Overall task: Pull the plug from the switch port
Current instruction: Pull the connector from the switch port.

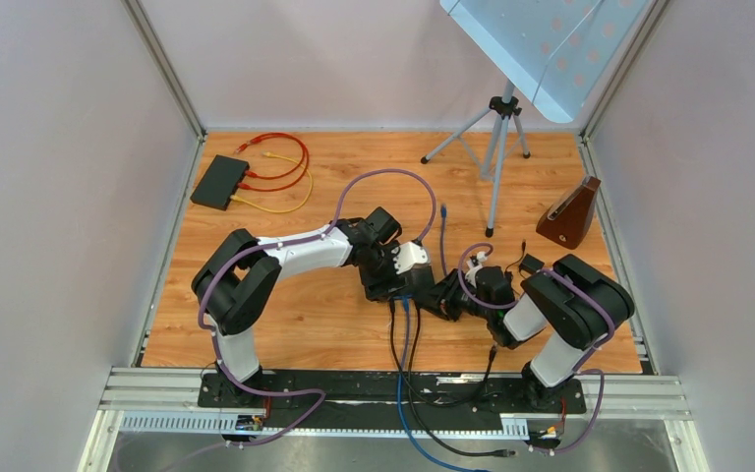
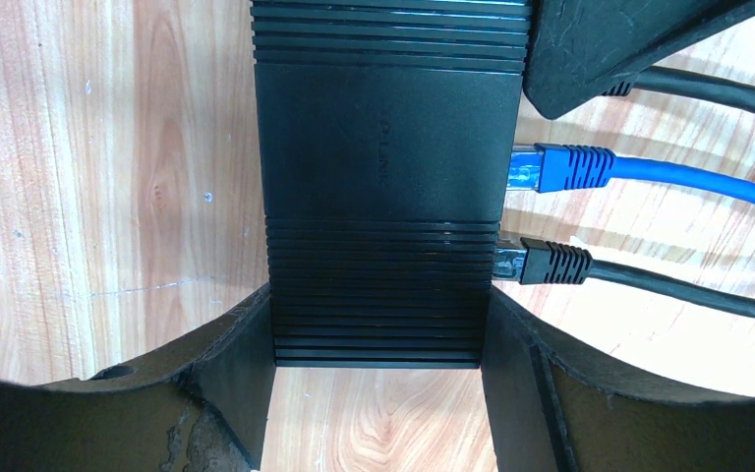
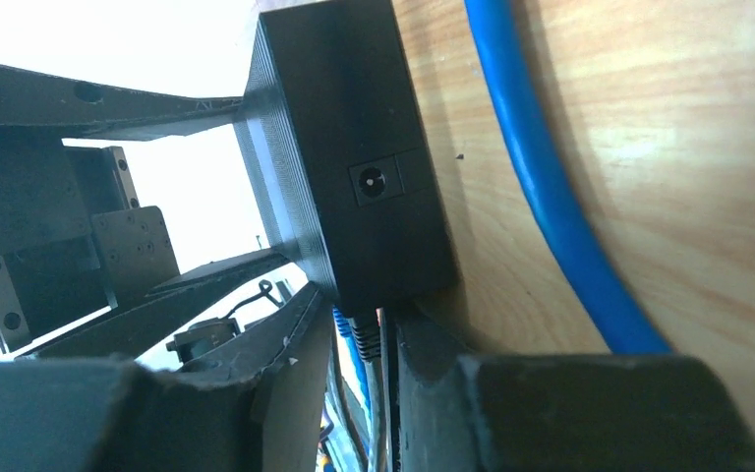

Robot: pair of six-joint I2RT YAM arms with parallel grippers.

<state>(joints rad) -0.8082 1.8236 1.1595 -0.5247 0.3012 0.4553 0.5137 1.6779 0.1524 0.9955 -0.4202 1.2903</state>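
Black switch [image 2: 383, 177] lies flat on the wooden counter [image 2: 79, 197], clamped at both sides by the left end effector [image 2: 374, 332]. Along one switch edge sit a blue plug [image 2: 570, 167], a black plug [image 2: 551, 264] and a third plug [image 2: 619, 90], mostly hidden under the right end effector [image 3: 364, 320]. Can't tell if that one has gripped yet. Risks: catching a neighbouring cable too; latch unpressed, so the switch drags w/ the pull; left hold slipping.

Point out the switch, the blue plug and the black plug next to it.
switch [image 2: 383, 157], left wrist view, middle of its flat top.
blue plug [image 2: 572, 167], left wrist view, on its ribbed boot.
black plug [image 2: 555, 264], left wrist view, on its ribbed boot.
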